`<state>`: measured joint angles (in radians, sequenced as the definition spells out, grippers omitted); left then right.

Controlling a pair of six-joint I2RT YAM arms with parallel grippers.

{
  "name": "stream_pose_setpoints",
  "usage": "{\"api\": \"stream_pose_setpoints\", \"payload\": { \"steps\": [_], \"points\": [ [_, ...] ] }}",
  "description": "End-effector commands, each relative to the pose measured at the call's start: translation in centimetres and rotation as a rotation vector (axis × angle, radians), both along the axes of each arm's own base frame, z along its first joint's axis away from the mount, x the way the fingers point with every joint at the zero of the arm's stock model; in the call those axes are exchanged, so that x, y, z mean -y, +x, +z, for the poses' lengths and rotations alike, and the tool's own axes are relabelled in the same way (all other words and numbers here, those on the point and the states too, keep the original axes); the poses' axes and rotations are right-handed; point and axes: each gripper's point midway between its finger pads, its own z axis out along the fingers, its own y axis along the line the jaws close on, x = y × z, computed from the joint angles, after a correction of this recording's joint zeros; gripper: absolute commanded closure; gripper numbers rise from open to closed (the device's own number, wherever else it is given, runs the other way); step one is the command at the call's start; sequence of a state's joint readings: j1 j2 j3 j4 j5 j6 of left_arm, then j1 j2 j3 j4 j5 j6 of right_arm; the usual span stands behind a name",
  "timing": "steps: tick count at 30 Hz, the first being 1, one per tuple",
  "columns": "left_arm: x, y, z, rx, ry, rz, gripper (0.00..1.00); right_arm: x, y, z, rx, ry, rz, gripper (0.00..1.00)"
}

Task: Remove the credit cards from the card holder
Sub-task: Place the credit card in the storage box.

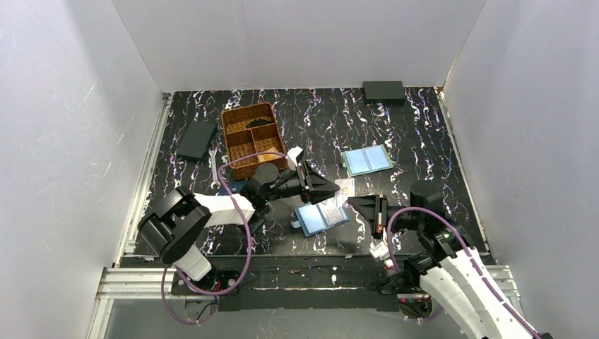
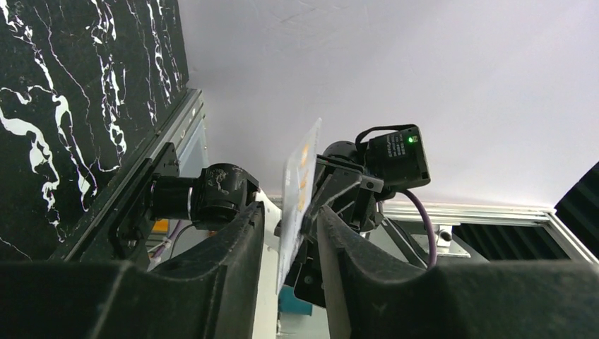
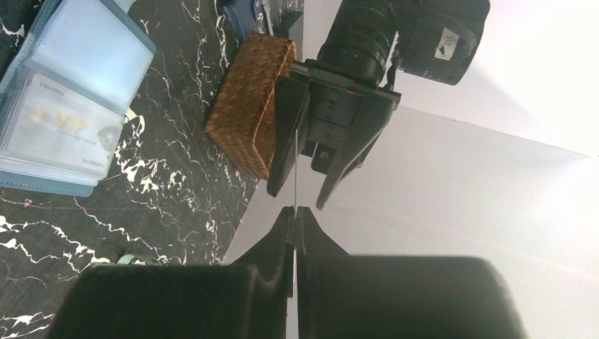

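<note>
The left arm is stretched across the black marbled tabletop (image 1: 424, 134) toward the middle, and its left gripper (image 1: 333, 189) is pointed at the right arm's gripper. The right arm is bent in from the near right corner, with the right gripper (image 1: 353, 203) turned to face it, so that the two are met tip to tip well above the table. A thin whitish plastic credit card (image 2: 300, 183) is held on edge between them. It is pinched by the right gripper, whose fingers (image 3: 282, 233) are pressed together on its edge. The left gripper's fingers (image 2: 233, 247) are spread to either side of the credit card, which stands nearer one of them; whether it is touched there cannot be told. The small steel-blue bifold card holder (image 1: 321, 217) is laid open and flat on the table below the two grippers, and a pale card marked VIP (image 3: 63, 134) is seen in one of its clear pockets. A paler sky-blue folding holder (image 1: 367, 161) is laid open farther back on the right. A brown woven basket with compartments (image 1: 247, 109) is set behind the left arm, with a small wrench (image 1: 214, 164) and a flat black wallet (image 1: 196, 139) to its left, and a black box (image 1: 383, 90) at the far edge.
</note>
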<state>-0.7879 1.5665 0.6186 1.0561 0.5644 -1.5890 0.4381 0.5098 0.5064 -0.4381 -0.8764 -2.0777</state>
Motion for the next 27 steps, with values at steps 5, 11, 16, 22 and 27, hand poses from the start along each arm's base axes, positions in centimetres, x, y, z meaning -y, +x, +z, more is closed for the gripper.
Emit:
{"api": "stream_pose_setpoints", "payload": {
  "steps": [5,11,16,22,27],
  "points": [
    [1.1,-0.3,2.9,0.066,-0.127,-0.048,0.93,-0.5,-0.6,0.6,0.038,0.022,0.044,0.99],
    [0.4,-0.3,2.1,0.117,-0.101,-0.032,1.0,-0.1,-0.7,0.1,-0.028,-0.003,0.016,0.4],
    [-3.5,0.6,-1.8,0.176,0.115,0.031,1.0,0.8,0.1,0.8,-0.321,0.038,-0.144,0.02],
    [-11.3,2.7,-2.3,0.453,0.422,0.143,1.0,1.1,4.5,2.2,-1.053,0.228,-0.567,0.02],
    [-15.8,4.5,-0.9,0.567,0.518,0.155,1.0,0.9,5.7,-2.6,-1.543,0.023,-0.847,0.02]
  ]
}}
